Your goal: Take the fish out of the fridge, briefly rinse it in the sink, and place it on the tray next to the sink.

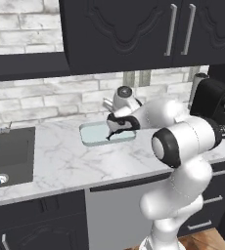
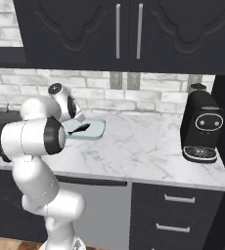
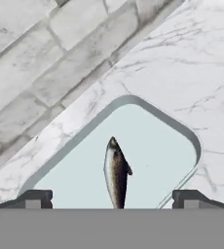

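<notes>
Small dark grey fish with pale belly: lying flat inside the shallow pale blue-green glass tray, near its middle, on the white marble counter by the brick backsplash. Two-finger gripper: spread wide above the fish, holding nothing.

Base views flank arm, share tray; hand view close above.

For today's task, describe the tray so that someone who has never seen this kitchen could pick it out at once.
Start at the black sink set into the white marble counter under the dark wall cupboards. Along the counter beside it, against the brick wall, lies the tray: shallow, pale blue-green, with rounded corners and a raised rim. Unlike the black coffee machine further along, it lies flat and holds a small dark fish.
</notes>
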Controlling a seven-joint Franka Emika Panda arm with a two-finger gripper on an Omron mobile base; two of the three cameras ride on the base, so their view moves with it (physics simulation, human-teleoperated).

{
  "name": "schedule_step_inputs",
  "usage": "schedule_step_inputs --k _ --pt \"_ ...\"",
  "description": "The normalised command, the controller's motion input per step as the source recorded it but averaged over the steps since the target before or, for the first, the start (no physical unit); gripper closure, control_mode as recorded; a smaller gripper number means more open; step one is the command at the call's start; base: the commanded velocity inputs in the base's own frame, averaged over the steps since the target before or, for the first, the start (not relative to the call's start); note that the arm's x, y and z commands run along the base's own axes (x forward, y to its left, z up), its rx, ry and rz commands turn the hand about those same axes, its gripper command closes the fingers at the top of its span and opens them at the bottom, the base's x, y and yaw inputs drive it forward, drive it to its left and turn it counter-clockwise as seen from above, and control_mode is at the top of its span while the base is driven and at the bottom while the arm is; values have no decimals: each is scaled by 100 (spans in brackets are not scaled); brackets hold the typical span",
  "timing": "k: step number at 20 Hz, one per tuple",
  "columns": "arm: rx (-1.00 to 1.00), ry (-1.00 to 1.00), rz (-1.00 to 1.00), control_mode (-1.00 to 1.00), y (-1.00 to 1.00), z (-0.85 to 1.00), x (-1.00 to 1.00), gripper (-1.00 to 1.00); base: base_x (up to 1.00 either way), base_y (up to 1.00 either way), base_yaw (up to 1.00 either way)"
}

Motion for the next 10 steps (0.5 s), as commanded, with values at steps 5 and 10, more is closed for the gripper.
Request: schedule_step_inputs --k 5,10 --pt "12 -33 -10 -100 -24 53 -100 -100 0 0 0" --pt "12 -30 -9 -100 -15 79 -100 -100 0 0 0"
